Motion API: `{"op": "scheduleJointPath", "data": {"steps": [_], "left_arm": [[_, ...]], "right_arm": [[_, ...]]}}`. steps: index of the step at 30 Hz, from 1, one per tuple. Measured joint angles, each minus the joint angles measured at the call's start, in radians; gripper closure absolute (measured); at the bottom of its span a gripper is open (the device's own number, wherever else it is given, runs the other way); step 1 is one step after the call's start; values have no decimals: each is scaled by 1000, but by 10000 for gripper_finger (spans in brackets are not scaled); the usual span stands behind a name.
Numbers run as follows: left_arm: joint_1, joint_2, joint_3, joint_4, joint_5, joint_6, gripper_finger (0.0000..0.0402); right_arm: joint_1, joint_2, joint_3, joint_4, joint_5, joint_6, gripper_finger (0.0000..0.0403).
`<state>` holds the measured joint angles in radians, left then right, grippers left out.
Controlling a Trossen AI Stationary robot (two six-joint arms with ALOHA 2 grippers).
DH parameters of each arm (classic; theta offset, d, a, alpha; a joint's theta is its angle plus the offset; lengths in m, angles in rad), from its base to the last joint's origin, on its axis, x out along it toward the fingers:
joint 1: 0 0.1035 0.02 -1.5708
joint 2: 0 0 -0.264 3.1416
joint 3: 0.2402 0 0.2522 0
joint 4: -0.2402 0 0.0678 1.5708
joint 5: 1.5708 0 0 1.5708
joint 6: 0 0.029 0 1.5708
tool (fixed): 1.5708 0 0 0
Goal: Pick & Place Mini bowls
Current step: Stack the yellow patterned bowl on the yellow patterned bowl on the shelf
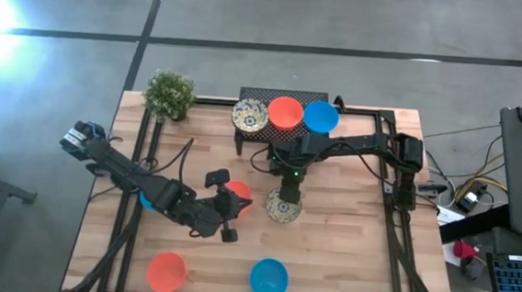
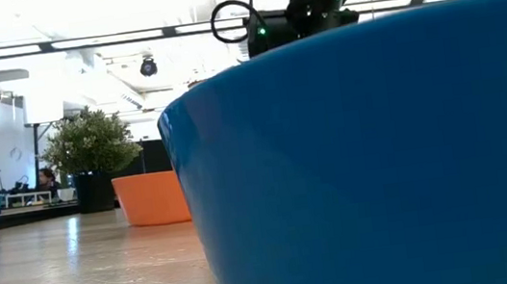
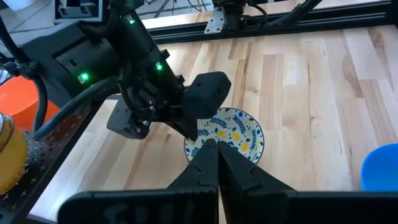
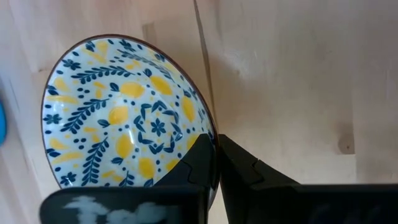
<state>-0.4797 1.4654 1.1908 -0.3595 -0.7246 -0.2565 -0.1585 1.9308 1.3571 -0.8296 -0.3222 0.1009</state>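
A cream mini bowl with a blue and yellow pattern (image 4: 124, 118) sits on the table's middle (image 1: 283, 207), and my right gripper (image 4: 216, 140) is shut on its rim from above. My left gripper (image 3: 216, 149) hovers shut just left of it (image 1: 234, 209), holding nothing. An orange-red bowl (image 1: 238, 192) lies partly hidden under the left gripper, and a blue one (image 1: 150, 199) under the left arm. Near the front edge stand an orange-red bowl (image 1: 166, 271) and a blue bowl (image 1: 268, 277). Three bowls rest on the black rack (image 1: 243, 136): patterned (image 1: 249, 116), orange-red (image 1: 285, 112) and blue (image 1: 320, 116). My right gripper pinches the patterned bowl's rim (image 4: 210, 127), one finger (image 4: 198, 158) inside the bowl and one (image 4: 239, 162) outside. The fingers come steeply from above, at the rim's far side. The bowl stands upright with its base on the table.
A small green potted plant (image 1: 170, 94) stands at the far left corner. Black frame rails (image 1: 388, 201) run along the table's left and right sides. In the low view the front blue bowl (image 2: 380, 146) fills most of the picture. Bare wood lies at the right (image 1: 346, 253).
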Motion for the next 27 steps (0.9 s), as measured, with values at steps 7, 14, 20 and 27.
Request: {"op": "scheduleJointPath", "data": {"steps": [7, 14, 20, 27], "left_arm": [[0, 0, 0, -1, 0, 0, 402], [0, 0, 0, 0, 1, 0, 402], [0, 0, 0, 0, 2, 0, 402], [0, 0, 0, 0, 3, 0, 402]], "right_arm": [[1, -4, 0, -2, 3, -4, 386], [1, -5, 0, -2, 7, -1, 385], [1, -5, -1, -6, 7, -2, 379], [2, -5, -2, -5, 8, -8, 328]]}}
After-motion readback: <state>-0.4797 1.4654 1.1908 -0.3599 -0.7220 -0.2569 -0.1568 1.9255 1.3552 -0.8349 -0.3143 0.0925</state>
